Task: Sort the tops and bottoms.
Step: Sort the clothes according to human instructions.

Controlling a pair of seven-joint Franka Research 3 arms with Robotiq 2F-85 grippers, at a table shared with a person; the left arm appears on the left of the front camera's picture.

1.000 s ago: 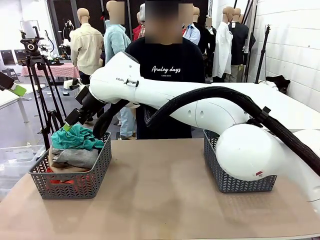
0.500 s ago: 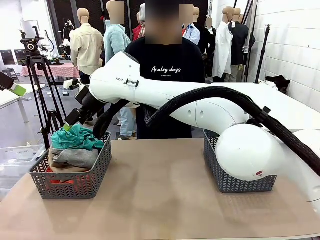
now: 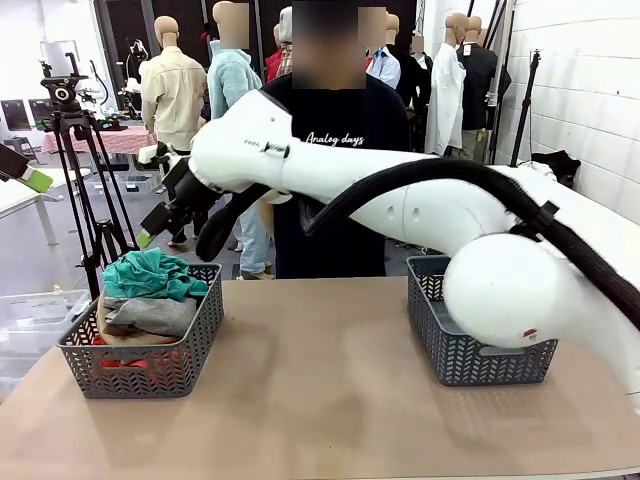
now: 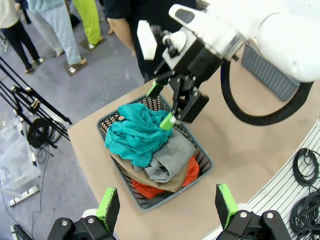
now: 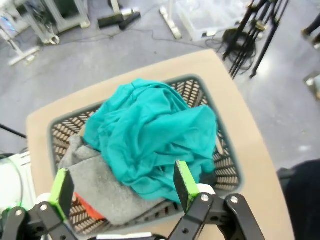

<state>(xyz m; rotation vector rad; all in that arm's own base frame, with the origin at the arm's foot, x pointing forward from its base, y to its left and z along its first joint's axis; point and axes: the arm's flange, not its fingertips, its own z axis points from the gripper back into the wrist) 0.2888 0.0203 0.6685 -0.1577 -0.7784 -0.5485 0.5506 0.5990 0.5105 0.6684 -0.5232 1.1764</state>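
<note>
The tops lie piled in a grey mesh basket (image 3: 195, 335) at the table's left. A teal top (image 3: 150, 275) is uppermost, over a grey one (image 3: 150, 315) and a tan one (image 3: 125, 338). An orange-red one (image 4: 192, 170) is at the bottom. My right gripper (image 3: 150, 232) hangs open a little above the teal top (image 5: 155, 130), holding nothing. From high above the basket (image 4: 202, 157), my left gripper (image 4: 167, 207) looks down, open and empty, on the right gripper (image 4: 161, 106). Bottoms are hidden or out of view.
A second grey mesh basket (image 3: 455, 350) stands at the table's right, partly behind my right arm's elbow. A person in a black printed T-shirt (image 3: 335, 120) stands at the far edge. A tripod (image 3: 85, 150) stands on the floor beyond the left basket.
My right gripper has risen from just over the teal top to a little higher, still open and empty. The pile has not moved.
</note>
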